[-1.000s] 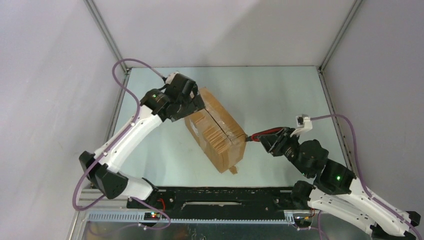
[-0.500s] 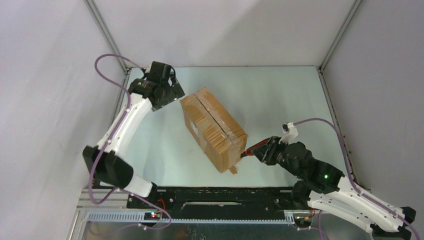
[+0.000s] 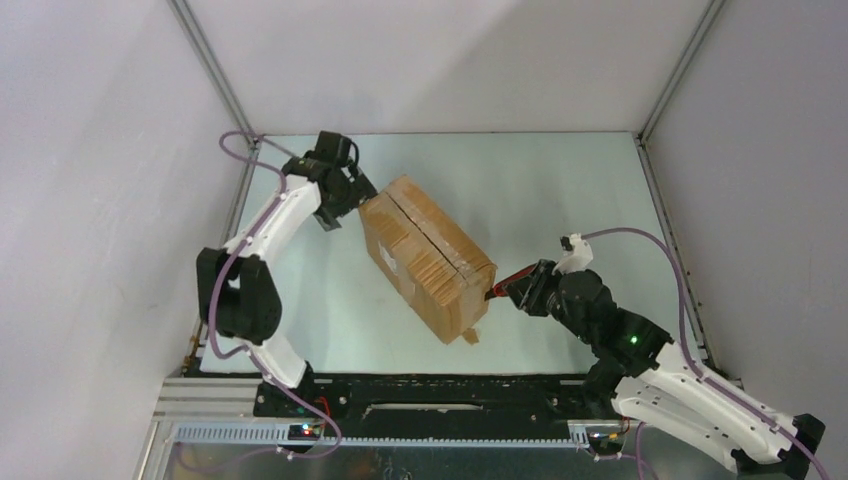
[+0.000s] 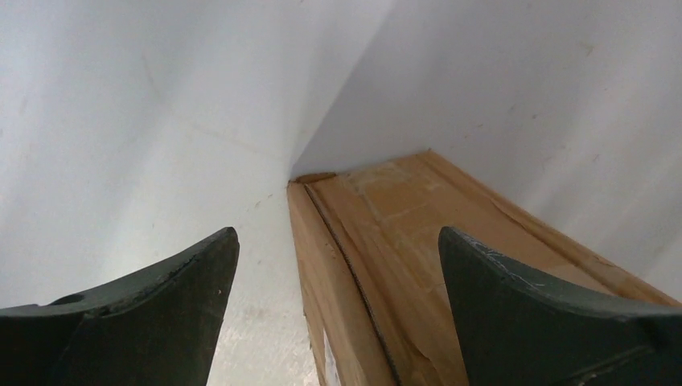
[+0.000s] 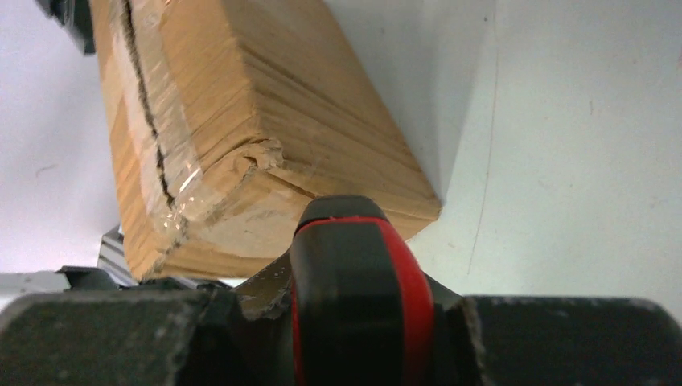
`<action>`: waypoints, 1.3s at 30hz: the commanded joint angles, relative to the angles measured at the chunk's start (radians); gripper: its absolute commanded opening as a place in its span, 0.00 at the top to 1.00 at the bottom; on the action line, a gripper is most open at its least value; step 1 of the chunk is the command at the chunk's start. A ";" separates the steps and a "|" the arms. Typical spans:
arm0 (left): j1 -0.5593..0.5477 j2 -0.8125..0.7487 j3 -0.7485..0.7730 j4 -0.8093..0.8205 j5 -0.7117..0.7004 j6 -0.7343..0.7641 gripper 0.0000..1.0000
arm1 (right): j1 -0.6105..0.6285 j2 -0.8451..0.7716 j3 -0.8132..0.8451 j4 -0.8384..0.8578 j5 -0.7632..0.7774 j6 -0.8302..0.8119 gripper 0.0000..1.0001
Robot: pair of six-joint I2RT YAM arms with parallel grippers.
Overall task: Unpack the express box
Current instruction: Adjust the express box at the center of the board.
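The express box (image 3: pixel 425 255) is an oblong brown carton lying slantwise in the middle of the table, its taped top seam split along its length. My left gripper (image 3: pixel 348 196) stands open at the box's far left corner, one finger over the table and one over the box top (image 4: pixel 386 233). My right gripper (image 3: pixel 522 290) is shut on a red-handled utility knife (image 3: pixel 506 280). The knife (image 5: pixel 358 273) points at the crumpled, taped near right end of the box (image 5: pixel 241 112). Its blade tip is hidden behind the handle.
A small cardboard scrap (image 3: pixel 467 338) lies by the box's near corner. Grey walls and metal corner posts (image 3: pixel 215 70) enclose the table (image 3: pixel 560 190) on three sides. A black rail (image 3: pixel 440 390) runs along the near edge between the arm bases.
My left gripper drew back off the box's far end toward the corner post, then came back beside the box's far left corner. My right gripper moved lower with the knife, staying at the box's end.
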 commanded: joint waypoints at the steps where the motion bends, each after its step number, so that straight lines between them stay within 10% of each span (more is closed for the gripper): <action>1: -0.005 -0.190 -0.211 0.057 -0.008 -0.115 0.04 | -0.087 0.055 0.004 0.156 -0.070 -0.059 1.00; 17: -0.100 -0.572 -0.507 -0.034 -0.210 -0.129 0.05 | -0.241 0.258 0.103 0.345 -0.182 -0.200 1.00; 25: -0.162 -0.674 -0.349 -0.181 -0.426 0.021 0.02 | -0.190 0.217 0.101 0.256 -0.116 -0.180 1.00; 31: -0.395 -0.606 -0.139 -0.227 -0.314 0.218 0.00 | -0.200 0.143 0.093 0.182 -0.127 -0.151 1.00; 39: -0.538 -0.423 0.090 -0.359 -0.197 -0.030 0.00 | -0.208 0.043 0.066 0.160 -0.137 -0.104 1.00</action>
